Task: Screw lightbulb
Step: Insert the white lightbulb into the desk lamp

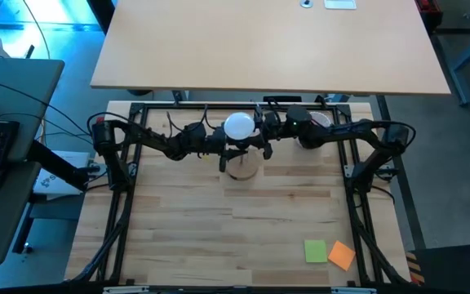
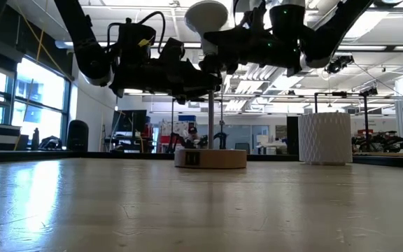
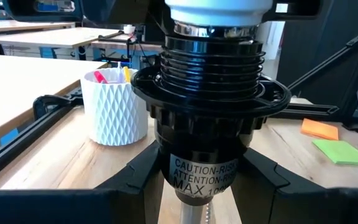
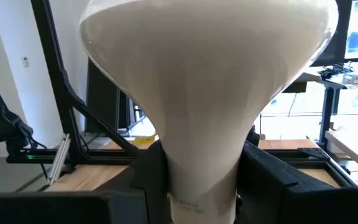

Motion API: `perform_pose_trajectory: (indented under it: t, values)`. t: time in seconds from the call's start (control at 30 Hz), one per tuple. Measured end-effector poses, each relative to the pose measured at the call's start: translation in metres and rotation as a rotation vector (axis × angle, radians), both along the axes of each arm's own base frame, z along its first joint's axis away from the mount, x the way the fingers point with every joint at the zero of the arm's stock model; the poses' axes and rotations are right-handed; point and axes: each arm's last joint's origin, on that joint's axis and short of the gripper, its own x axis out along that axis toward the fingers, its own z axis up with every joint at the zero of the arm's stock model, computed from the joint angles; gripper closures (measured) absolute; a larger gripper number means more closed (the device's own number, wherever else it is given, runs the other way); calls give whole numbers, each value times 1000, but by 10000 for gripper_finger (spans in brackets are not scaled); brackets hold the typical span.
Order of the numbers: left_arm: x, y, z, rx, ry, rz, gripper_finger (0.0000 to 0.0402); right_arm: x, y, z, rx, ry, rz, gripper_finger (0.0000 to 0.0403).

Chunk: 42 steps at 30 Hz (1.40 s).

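Lightbulb (image 1: 239,126) held high above the table's far middle, globe up, narrow neck clamped between the fingers of the right gripper (image 4: 199,177), metal base seated at the mouth of the black socket (image 3: 209,118). Socket body, in turn, pinched between the fingers of the left gripper (image 3: 201,183), just under the threaded collar, above the thin post rising from the round wooden stand (image 2: 210,157). Both claws about half closed, each filled by what it grips. Likely trouble from here: cross-threading if bulb and socket sit even slightly off axis while turning; slipping of the smooth white neck in the right claw, leaving the bulb unturned; twisting of the socket in the left claw if that grip gives; tipping of the post and stand under a sideways push; cracking of the globe under too hard a squeeze. Farther out, a white ribbed cup (image 3: 114,112) on the table to the right of the stand, holding pink and yellow items that look like markers, exact kind hard to tell. Near right corner: green sticky note (image 1: 315,250) and orange sticky note (image 1: 342,255), side by side, well apart from the work.
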Motion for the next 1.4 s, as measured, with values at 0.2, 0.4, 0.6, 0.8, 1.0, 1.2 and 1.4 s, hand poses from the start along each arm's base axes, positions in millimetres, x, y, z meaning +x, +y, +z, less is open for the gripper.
perform_pose_trajectory:
  t: [0.2,0.4,0.6,0.8,1.0,1.2,1.4]
  values:
    - [2,-4,0,33,-5,75,265,3,6,-5,-10,45,-58,255]
    - [4,-22,5,140,22,195,265,4,13,-5,-19,76,-80,255]
    - [5,-42,9,222,64,348,265,3,23,2,-50,114,-164,255]
    - [6,-58,9,225,76,476,266,8,45,2,-68,141,-325,256]
    - [6,-66,9,185,71,554,267,13,70,2,-60,147,-498,261]
    - [9,-77,4,194,37,599,268,14,84,2,33,136,-541,261]
    - [14,-83,2,191,30,633,268,14,84,2,61,133,-547,261]
